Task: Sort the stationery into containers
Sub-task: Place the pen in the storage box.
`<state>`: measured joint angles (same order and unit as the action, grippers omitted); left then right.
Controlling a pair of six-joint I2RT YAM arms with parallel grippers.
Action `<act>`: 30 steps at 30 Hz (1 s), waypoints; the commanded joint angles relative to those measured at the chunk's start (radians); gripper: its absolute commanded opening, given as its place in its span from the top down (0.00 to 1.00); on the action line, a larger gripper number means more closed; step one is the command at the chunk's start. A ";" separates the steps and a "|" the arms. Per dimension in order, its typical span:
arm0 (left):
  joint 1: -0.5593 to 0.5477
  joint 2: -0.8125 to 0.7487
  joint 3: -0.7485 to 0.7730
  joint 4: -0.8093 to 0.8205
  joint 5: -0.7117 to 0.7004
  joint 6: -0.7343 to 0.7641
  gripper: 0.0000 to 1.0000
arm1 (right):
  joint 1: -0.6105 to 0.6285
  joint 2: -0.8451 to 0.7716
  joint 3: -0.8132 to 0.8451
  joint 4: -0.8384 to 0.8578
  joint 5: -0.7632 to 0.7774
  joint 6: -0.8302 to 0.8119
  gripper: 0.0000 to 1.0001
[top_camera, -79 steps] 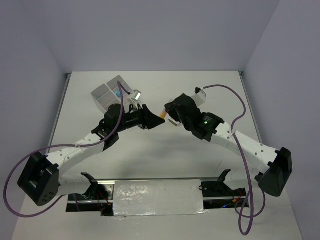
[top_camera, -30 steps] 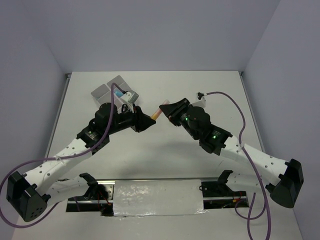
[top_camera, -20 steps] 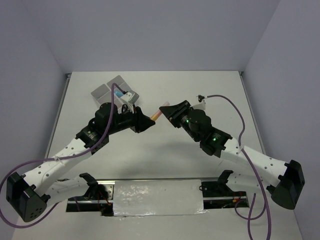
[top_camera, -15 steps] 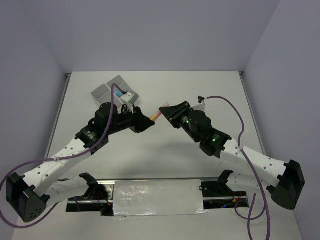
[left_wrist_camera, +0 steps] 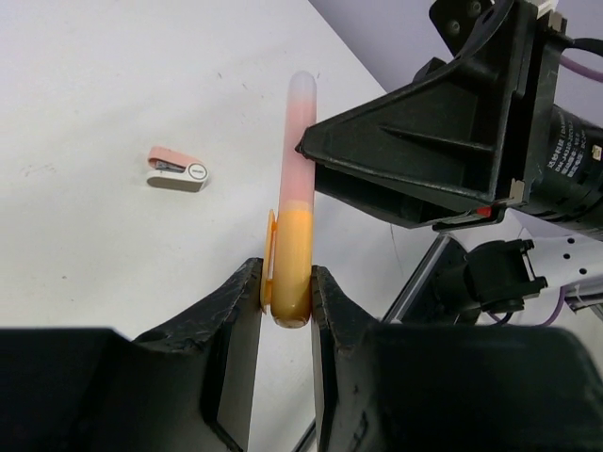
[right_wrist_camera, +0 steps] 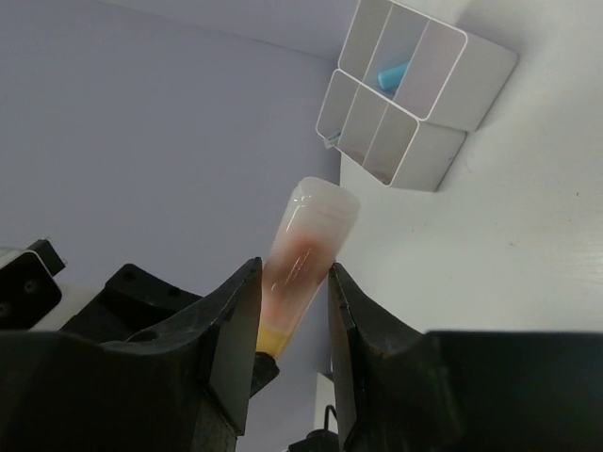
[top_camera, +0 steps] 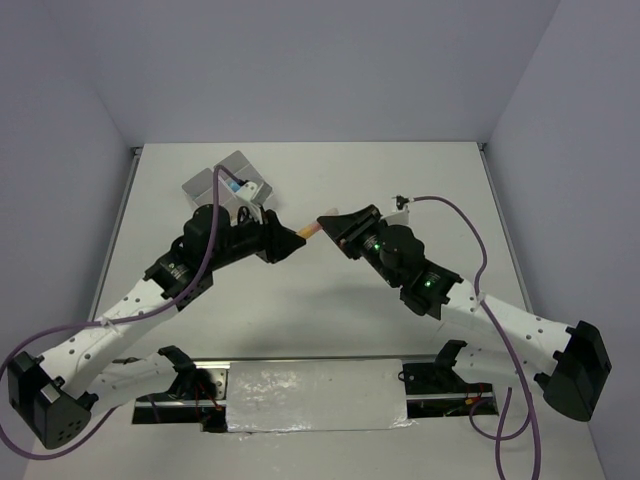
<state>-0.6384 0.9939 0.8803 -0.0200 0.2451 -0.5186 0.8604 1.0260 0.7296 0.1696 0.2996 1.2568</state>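
The white desk [top_camera: 400,180] lies under both my arms, which meet over its middle. At its far left stands the white box [top_camera: 212,180] of six narrow compartments. From my right wrist I see a light blue marker [right_wrist_camera: 394,72] lying in one of them; what the others hold I cannot make out.

My left hand [left_wrist_camera: 285,282] is narrow, clamped on the orange end of an orange marker [left_wrist_camera: 295,179]. I hold that marker in the air above the desk, apart from the box, with its pale pink cap pointing into my right hand [right_wrist_camera: 294,273]. That hand's fingers stand close on either side of the cap, but I cannot tell whether they press it or only flank it.

Down on the desk, off to one side of the orange marker in my left wrist's view, lies a small pink and white eraser [left_wrist_camera: 179,169].
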 commanded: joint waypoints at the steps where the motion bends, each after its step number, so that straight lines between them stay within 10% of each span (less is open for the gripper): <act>1: 0.032 -0.026 0.098 0.189 -0.154 0.011 1.00 | 0.012 -0.024 -0.022 -0.130 -0.103 -0.091 0.61; 5: 0.036 -0.035 0.085 0.164 -0.176 0.003 1.00 | 0.009 -0.052 0.011 -0.153 -0.082 -0.102 0.44; 16: 0.039 0.002 0.118 0.025 -0.236 0.006 1.00 | -0.058 -0.081 0.060 -0.209 -0.093 -0.194 0.38; 30: 0.367 0.661 0.893 -0.790 -0.342 0.165 1.00 | -0.202 -0.165 0.062 -0.410 -0.163 -0.381 0.33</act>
<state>-0.2840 1.5669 1.6524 -0.6136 -0.1062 -0.4599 0.6655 0.8852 0.7471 -0.1799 0.1490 0.9482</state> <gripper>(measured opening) 0.351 0.666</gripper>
